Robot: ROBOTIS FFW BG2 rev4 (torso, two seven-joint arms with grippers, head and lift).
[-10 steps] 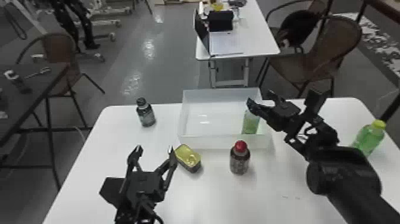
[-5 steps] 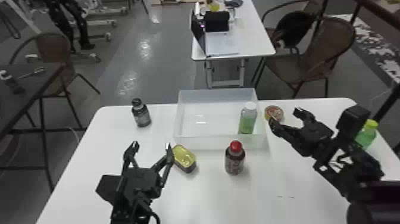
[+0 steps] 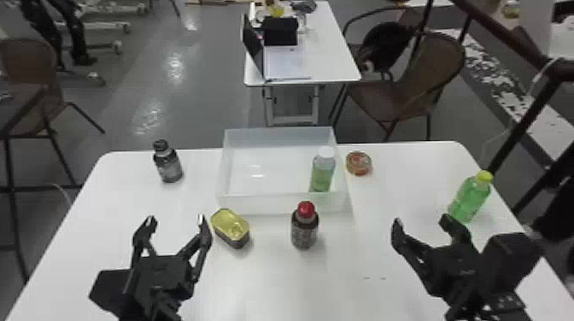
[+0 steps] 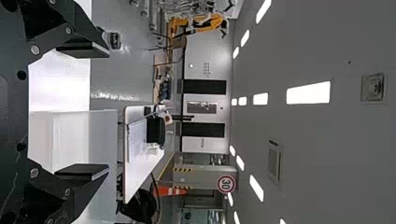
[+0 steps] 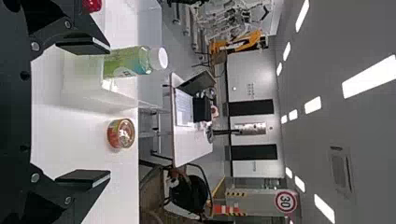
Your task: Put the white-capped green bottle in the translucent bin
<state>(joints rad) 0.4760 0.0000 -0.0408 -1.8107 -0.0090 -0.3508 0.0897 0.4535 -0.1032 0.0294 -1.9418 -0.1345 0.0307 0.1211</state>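
Plastic with a milky, cloudy look forms the translucent bin, a shallow rectangle with thin straight walls on the smooth white bench. The white-capped green bottle stands upright inside it, near the right-hand end, its rounded clear shoulder rising above a green lower part. Just beside the bin's right wall lies a squat round tin, reddish with a shiny lid. In front of the bin are a dark red-capped bottle, cylindrical and glossy, and a rounded oblong tin with a gold metallic top. A dark black-capped bottle stands to the left; a see-through green yellow-capped bottle is well off to the right.

The right gripper hangs with its flat black fingers spread wide, nothing between them, apart from the bin. The left gripper is parked over the bench's left front, also wide apart and empty.
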